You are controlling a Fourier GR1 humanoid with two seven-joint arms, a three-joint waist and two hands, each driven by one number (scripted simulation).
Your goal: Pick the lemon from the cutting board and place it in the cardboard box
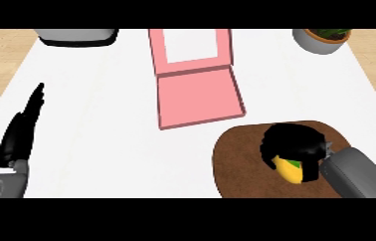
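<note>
A dark brown round cutting board (235,150) lies at the lower right of the white counter. My right hand (294,143) is over the board with its fingers curled round a yellow lemon (289,170), which shows below the palm with a bit of green on it. A pink open box (198,95) lies above the board toward the counter's middle, its lid (191,46) folded back behind it. My left hand (21,130) rests open at the left edge, fingers pointing up.
A grey appliance (77,36) stands at the back left corner. A potted plant in a grey pot (322,38) stands at the back right. Bare white counter lies between the left hand and the box.
</note>
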